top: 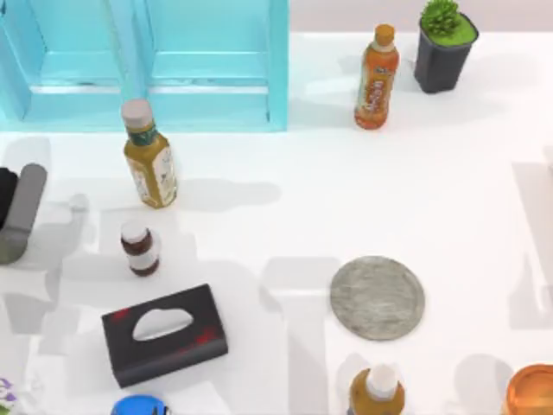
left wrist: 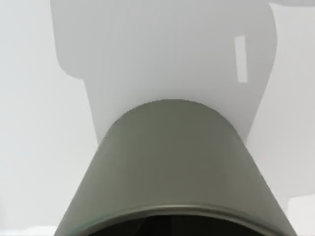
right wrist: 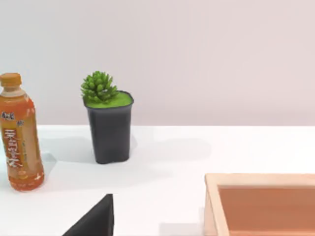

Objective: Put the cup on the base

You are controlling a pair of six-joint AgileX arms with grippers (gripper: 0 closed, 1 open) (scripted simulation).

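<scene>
The cup point(top: 23, 207) is olive-grey and plain, and hangs tilted above the table at the far left edge. My left gripper point(top: 5, 194) is the dark shape beside it and is shut on it. In the left wrist view the cup point(left wrist: 172, 167) sits very close, its dark inside at the rim, with white table and the arm's shadow beyond. The base point(top: 377, 297), a flat mottled grey disc, lies bare on the table right of centre, far from the cup. My right arm is parked off to the right.
Between cup and base stand a yellow-green bottle point(top: 149, 156), a small brown bottle point(top: 139, 248) and a black tissue box point(top: 164, 335). A bottle point(top: 377, 393) and an orange container point(top: 531, 391) sit near the base. Behind are a cyan cabinet point(top: 173, 60), an orange bottle point(top: 377, 78) and a potted plant point(top: 443, 47).
</scene>
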